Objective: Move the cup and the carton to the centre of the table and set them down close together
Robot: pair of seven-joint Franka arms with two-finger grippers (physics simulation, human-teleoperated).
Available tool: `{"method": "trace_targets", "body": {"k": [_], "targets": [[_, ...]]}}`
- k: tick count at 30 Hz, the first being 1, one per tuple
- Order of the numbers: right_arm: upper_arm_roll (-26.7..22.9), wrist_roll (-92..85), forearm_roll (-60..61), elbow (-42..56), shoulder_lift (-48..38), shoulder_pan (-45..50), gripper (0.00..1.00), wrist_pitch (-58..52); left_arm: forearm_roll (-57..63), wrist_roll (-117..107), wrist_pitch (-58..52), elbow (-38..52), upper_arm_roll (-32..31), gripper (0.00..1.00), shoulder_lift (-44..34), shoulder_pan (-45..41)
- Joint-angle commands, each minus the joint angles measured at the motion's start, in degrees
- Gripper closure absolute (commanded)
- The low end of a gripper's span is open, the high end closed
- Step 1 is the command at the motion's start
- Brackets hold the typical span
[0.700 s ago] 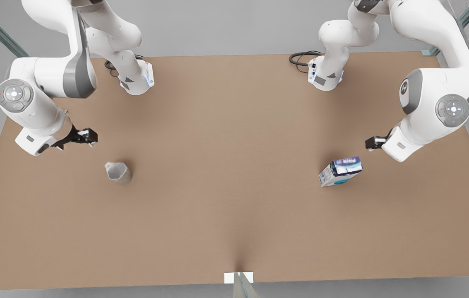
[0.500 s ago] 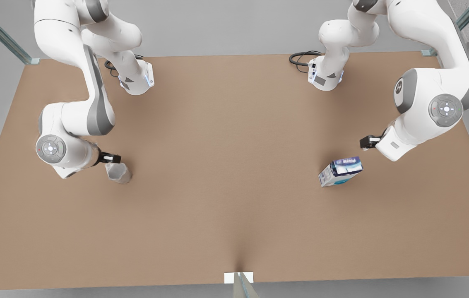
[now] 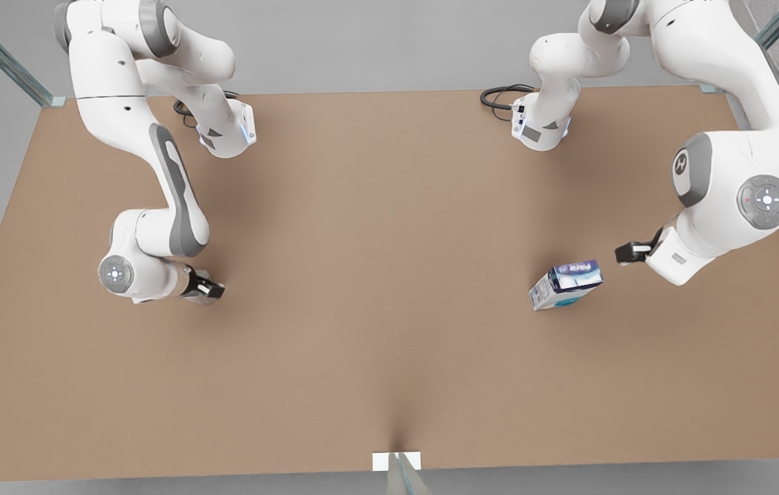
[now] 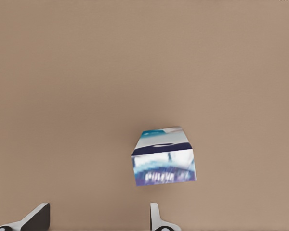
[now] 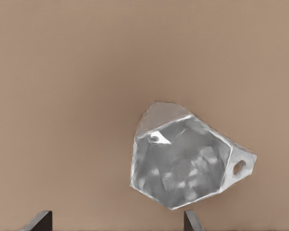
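Hovering open-fingered and empty: right gripper point(image 3: 214, 290) directly over the cup point(image 5: 183, 161) near the table's point(image 3: 389, 275) left edge in the front view, left gripper point(image 3: 624, 253) just beside the carton point(image 3: 566, 284) near the opposite edge.

The carton point(image 3: 566, 284), a dark blue and white box with light blue print, is seen tilted on the tan surface point(image 3: 389, 275) at three o'clock. The cup point(image 5: 183, 161), pale, faceted and translucent, is found opposite at nine o'clock, well apart from it.
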Motion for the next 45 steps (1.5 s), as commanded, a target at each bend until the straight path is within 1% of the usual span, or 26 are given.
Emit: {"method": "trace_targets", "body": {"k": [1,8,11,13,19,25,29,30,31,32,33,45], "targets": [[0.0,0.0,0.0,-0.1,0.1,-0.1,0.0,0.0,0.0,-0.1,0.0,0.0,0.1,0.0,0.0,0.1],[0.0,-0.8,0.0,0.2,2.3,-0.9,0.0,1.8,-0.4,0.1,-0.2,0.0,0.0,0.0,0.0,0.2],[0.0,-0.9,0.0,1.1,3.0,-1.0,0.0,1.9,-0.7,0.3,0.0,1.7,-0.2,0.0,-0.2,0.2],[0.0,-1.0,0.0,1.3,3.1,-1.0,0.0,2.0,-1.4,0.3,0.5,1.8,0.0,0.0,1.2,0.3],[0.0,-1.1,0.0,2.1,4.0,-1.0,0.0,2.0,-1.5,0.4,0.2,1.8,0.0,0.0,1.2,0.9],[0.0,-1.2,0.0,3.0,7.6,-1.4,0.0,4.0,-1.6,0.4,0.2,1.8,-0.1,0.0,1.2,0.8],[0.0,-1.2,0.1,2.3,8.3,-1.6,0.0,4.0,-1.7,0.4,0.1,1.8,-0.1,0.0,1.2,0.8],[0.0,-1.9,0.0,2.2,8.3,-1.7,0.26,3.8,-1.7,0.4,0.1,1.8,-0.1,0.0,1.2,0.8],[0.0,-3.8,0.1,2.2,8.1,-2.4,0.62,2.9,-1.8,0.4,0.0,1.8,-0.2,0.0,1.2,0.8],[0.0,-3.8,0.1,2.2,8.1,-2.4,0.74,2.9,-1.8,0.4,0.2,1.8,-0.2,0.0,1.2,0.7],[0.0,-3.9,0.1,2.2,8.2,-2.2,0.78,2.9,-2.1,0.4,0.1,1.8,-0.2,0.0,1.2,0.7],[0.0,-4.8,-0.1,2.6,9.0,-1.7,0.79,3.3,-1.9,0.4,0.2,1.8,-0.2,0.0,1.3,0.5]]}}
